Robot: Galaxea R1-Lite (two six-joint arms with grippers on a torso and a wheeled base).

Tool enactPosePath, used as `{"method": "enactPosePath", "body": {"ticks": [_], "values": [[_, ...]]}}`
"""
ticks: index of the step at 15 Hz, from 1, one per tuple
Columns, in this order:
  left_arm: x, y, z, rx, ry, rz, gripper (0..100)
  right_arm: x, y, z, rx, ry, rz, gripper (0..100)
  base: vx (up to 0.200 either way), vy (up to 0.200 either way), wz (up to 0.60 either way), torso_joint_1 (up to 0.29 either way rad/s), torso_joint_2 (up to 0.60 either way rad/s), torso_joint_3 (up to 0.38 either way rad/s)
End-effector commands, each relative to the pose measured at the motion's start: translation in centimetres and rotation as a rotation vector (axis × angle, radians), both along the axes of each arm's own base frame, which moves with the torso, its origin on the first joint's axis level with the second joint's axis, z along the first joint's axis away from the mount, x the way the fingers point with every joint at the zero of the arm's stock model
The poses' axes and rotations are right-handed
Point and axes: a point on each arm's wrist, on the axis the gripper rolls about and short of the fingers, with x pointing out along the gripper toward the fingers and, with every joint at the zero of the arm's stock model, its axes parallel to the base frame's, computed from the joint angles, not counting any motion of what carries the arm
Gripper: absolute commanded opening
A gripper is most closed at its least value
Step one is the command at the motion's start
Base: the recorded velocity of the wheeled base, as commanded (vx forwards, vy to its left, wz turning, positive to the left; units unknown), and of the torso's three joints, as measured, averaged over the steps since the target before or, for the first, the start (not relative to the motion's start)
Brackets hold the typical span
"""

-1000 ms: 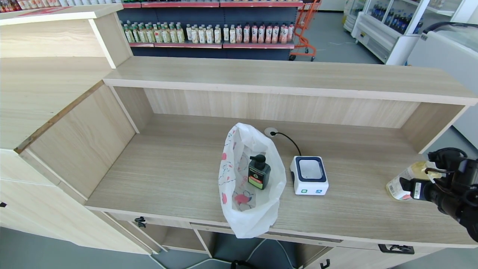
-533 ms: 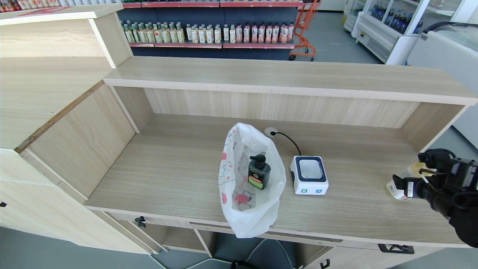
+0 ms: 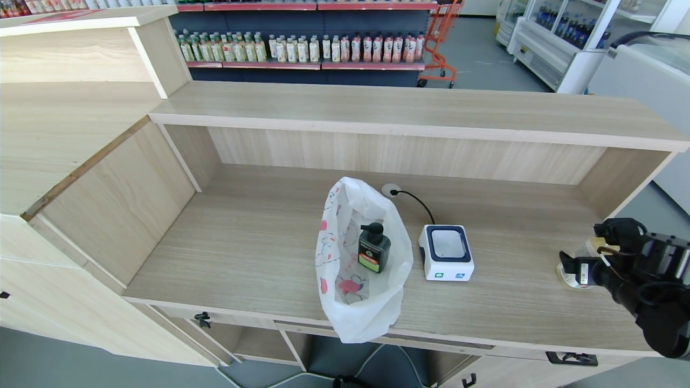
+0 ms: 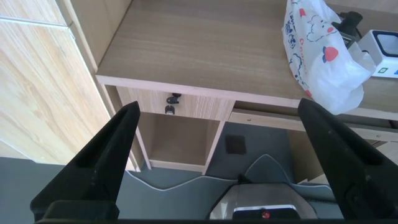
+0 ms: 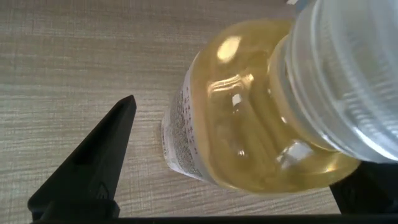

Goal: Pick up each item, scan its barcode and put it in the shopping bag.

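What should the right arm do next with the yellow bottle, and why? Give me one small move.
Probably shut the right gripper on the bottle. It rests on the counter between the open jaws, with a gap beside one jaw, so it is not yet gripped and cannot be lifted toward the scanner.

The shopping bag (image 3: 350, 320) is white, scattered with red hearts and pink blotches. The pump bottle (image 3: 373, 249) is black, its label green and red. The scanner (image 3: 446, 253) is white with a dark blue frame. The oil bottle (image 5: 249, 124) is pale yellow under a clear cap, and the counter (image 3: 259, 242) is light wood grain.
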Motion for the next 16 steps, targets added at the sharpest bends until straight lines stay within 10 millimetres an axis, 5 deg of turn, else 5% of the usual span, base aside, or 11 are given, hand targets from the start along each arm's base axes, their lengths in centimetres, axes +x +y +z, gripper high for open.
{"method": "enactPosePath", "body": {"ticks": [1,7,8,16], "values": [[0.0,0.0,0.0,0.000,-0.001,0.000,100,0.3,0.0,-0.5,0.008,0.001,0.031,100,0.000,0.000,0.00,0.000,0.00,0.000],[0.0,0.0,0.0,0.000,-0.001,0.000,100,0.7,-0.3,-0.7,0.040,-0.052,0.091,100,0.000,0.000,0.00,0.000,0.00,0.000],[0.0,0.0,0.0,0.000,-0.001,0.000,100,0.7,-0.4,-0.8,0.041,-0.053,0.105,0,0.000,0.000,0.00,0.000,0.00,0.000],[0.0,0.0,0.0,0.000,-0.001,0.000,100,0.7,-2.0,-1.6,0.028,-0.068,0.064,0,0.000,0.000,0.00,0.000,0.00,0.000]]}}
